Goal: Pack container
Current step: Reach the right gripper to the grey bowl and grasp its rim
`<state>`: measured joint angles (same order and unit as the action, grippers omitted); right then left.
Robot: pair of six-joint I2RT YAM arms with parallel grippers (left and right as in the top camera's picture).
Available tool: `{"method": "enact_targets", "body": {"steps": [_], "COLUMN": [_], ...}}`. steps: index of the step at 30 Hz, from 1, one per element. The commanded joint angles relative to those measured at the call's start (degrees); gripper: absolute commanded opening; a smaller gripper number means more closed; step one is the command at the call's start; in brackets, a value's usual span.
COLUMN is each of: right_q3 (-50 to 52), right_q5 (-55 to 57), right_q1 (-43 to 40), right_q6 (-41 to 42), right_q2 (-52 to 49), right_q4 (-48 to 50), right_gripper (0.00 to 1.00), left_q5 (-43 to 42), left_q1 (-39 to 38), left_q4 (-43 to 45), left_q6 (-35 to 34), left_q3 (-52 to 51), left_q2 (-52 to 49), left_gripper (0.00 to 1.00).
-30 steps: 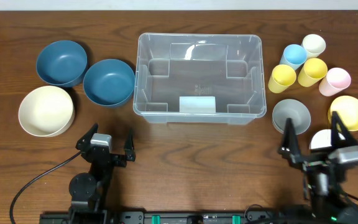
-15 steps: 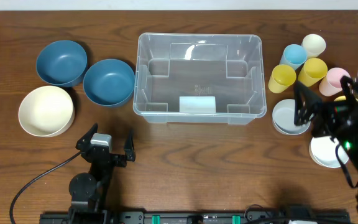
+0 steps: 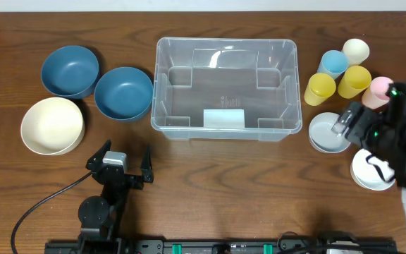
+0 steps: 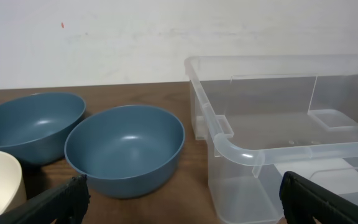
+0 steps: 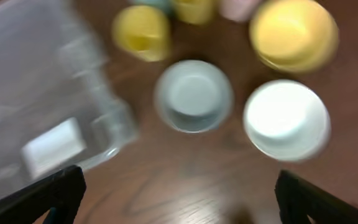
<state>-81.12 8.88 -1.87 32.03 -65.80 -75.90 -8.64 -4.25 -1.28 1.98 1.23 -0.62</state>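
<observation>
Container (image 3: 224,85) is a clear rectangular tub with rounded corners, inner ledges and whitish label (image 3: 223,118); near it, left fingers (image 4: 58,199) and right fingers (image 5: 48,193) stand wide apart.

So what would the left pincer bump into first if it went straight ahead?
Probably the nearer blue bowl, at its right edge. The open left pincer aims close to the gap between that bowl and the container, so I can't be sure.

Your left arm (image 3: 110,185) was black with a grey wrist block (image 3: 113,159) and black cable (image 3: 27,215), your right arm (image 3: 400,144) black with green lights (image 3: 393,91).
</observation>
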Motion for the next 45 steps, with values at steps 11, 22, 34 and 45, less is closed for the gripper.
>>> {"method": "enact_targets", "body": {"steps": [11,22,34,45], "right_q3": [10.78,24.98,38.16,43.85], "right_q5": [-1.73,-1.84,-1.79,-1.6], "right_q1": [-3.87,-5.25,-5.25,-5.25], "right_q6": [17.25,18.03,20.72,22.4], "right_q2": [-12.09,-13.33,-13.33,-13.33], "right_q4": [7.76,17.38,36.11,43.6], "right_gripper": [0.99,0.99,0.81,0.4], "left_q5": [-0.81,-0.81,-0.81,-0.81], "left_q1": [0.22,0.22,0.22,0.22], "left_q4": [-1.92,-1.92,-1.92,-1.92], "left_q6": [0.98,0.98,0.98,0.98], "left_q3": [-1.01,-1.01,-1.01,-1.01], "left_q2": [0.28,0.28,0.28,0.28], "left_gripper": [0.98,0.98,0.98,0.98]}}
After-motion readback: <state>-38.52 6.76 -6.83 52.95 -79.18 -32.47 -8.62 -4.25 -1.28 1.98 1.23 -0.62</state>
